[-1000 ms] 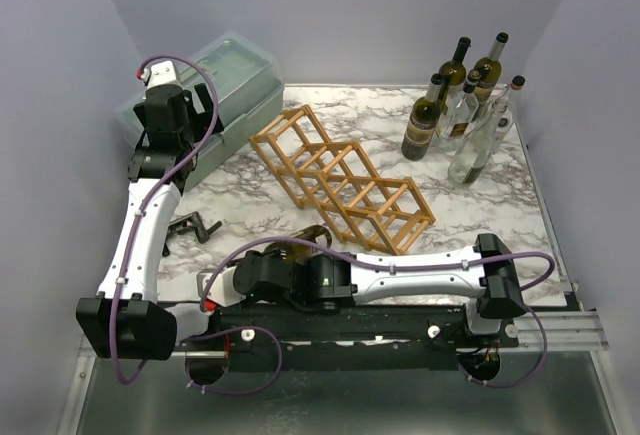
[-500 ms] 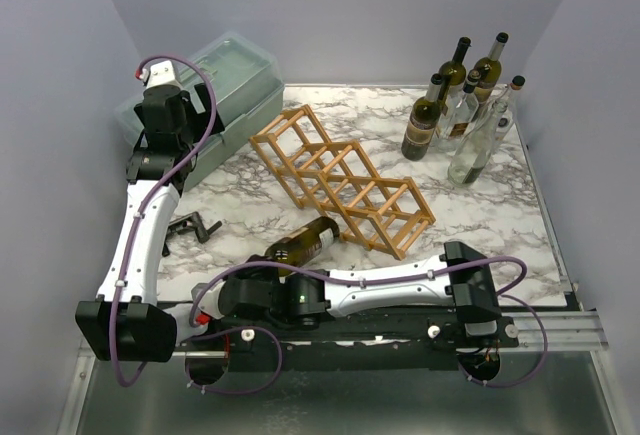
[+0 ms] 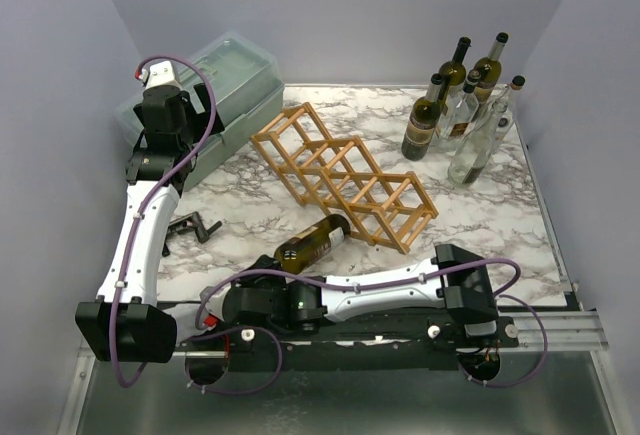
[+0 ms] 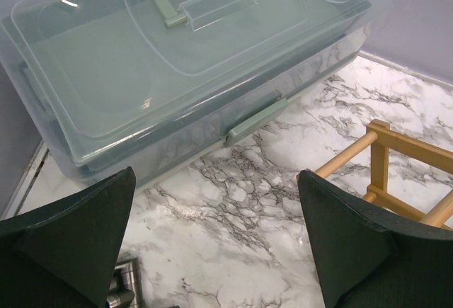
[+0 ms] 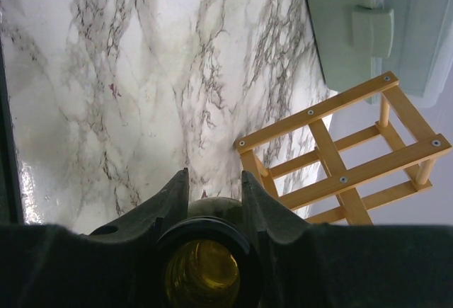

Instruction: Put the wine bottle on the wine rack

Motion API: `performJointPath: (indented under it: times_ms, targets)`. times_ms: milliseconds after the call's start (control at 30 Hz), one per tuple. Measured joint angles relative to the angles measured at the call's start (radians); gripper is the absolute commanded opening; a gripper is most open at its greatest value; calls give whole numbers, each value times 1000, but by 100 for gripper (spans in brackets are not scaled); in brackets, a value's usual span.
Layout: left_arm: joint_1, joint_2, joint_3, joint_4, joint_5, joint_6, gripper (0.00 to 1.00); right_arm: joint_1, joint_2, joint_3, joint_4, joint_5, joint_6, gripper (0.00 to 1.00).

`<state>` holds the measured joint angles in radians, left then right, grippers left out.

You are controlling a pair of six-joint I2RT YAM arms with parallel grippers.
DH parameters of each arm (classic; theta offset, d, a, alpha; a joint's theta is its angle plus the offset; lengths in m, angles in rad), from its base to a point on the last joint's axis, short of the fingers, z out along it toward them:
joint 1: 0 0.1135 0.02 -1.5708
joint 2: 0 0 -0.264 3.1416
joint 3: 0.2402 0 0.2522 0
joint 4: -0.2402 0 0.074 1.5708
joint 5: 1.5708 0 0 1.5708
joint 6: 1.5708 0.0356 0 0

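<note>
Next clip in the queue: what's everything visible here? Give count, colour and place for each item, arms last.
wine rack: one, light-brown wood, mid-table, lying diagonally.
wine bottle: one, dark olive glass with a label, at the rack's near end, neck pointing away from it.
standing bottles: at least five, dark green and clear, far right corner.
storage box: one, translucent pale green with a handle, far left.
small black object: one, on the table's left side; too small to identify.
table: one, white marble with grey veins.
left arm: white and black, beside the box, jaws open and empty.
right arm: white and black, along the near edge, jaws shut on the wine bottle.
</note>
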<state>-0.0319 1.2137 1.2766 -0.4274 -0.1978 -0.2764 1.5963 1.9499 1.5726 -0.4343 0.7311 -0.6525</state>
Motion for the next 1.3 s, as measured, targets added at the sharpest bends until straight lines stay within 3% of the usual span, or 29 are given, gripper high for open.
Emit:
performJointPath:
  times_ms: [467,1300]
  targets:
    - [0,0,0,0,1,-1,99,0,-2,-81,-17,10,0,1]
    - [0,0,0,0,15,-14,99,8,-16,-119,-62,-77,-172,1]
